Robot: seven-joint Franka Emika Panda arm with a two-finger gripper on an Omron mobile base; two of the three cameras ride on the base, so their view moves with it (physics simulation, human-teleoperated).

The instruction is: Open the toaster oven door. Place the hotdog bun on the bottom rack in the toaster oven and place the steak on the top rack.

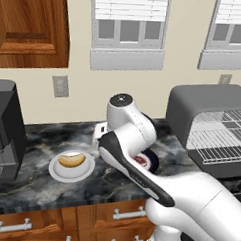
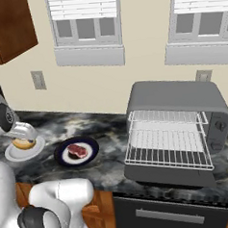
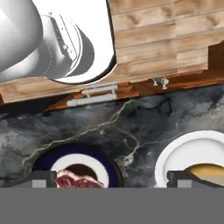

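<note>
The grey toaster oven [image 2: 175,96] stands at the right of the counter. Its door [image 2: 163,176] lies folded down, baring the top rack [image 2: 167,117] and the bottom rack [image 2: 168,151]. A tan hotdog bun [image 1: 72,160] lies on a white plate [image 1: 57,172] at the left. To its right, the red steak [image 2: 77,150] rests on a dark blue plate [image 2: 92,153]. My gripper [image 3: 111,179] hangs open and empty above the counter near the bun's plate. In the hand view, one fingertip sits by the steak [image 3: 76,179] and the other by the bun [image 3: 205,171].
A black boxy appliance [image 1: 4,131] stands at the counter's far left. Wooden drawers with metal handles [image 1: 9,227] run below the counter edge. A dark oven front [image 2: 166,213] sits under the toaster oven. The wall with its windows lies close behind.
</note>
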